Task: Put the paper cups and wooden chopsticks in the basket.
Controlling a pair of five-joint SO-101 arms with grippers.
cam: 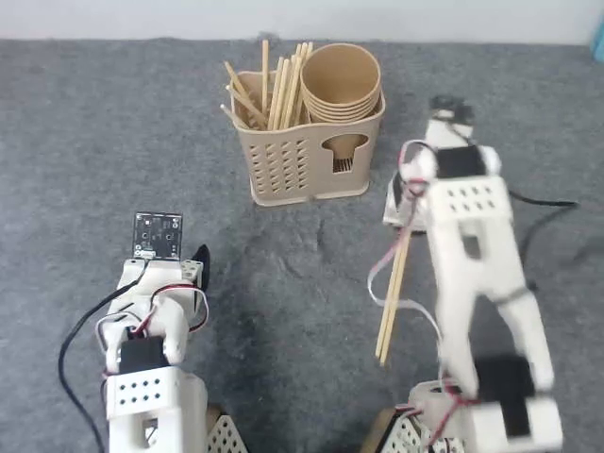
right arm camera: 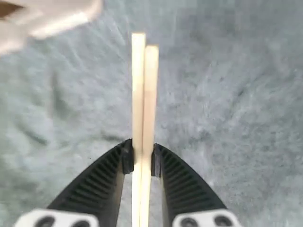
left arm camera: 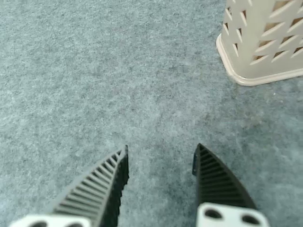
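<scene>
A beige perforated basket (cam: 307, 165) stands at the back middle of the grey mat, holding several wooden chopsticks (cam: 274, 90) and a stack of brown paper cups (cam: 341, 80). My right gripper (right arm camera: 141, 158) is shut on a pair of wooden chopsticks (right arm camera: 143, 90). In the high view that pair (cam: 394, 283) hangs lengthwise under the right arm (cam: 462, 217), to the right of the basket. My left gripper (left arm camera: 161, 163) is open over bare mat at the front left, its black fingertip (cam: 201, 264) pointing toward the basket corner (left arm camera: 265, 42).
Grey carpet-like mat (cam: 113, 142) covers the table. Both arm bases stand at the front edge. A black cable (cam: 547, 203) trails off to the right of the right arm.
</scene>
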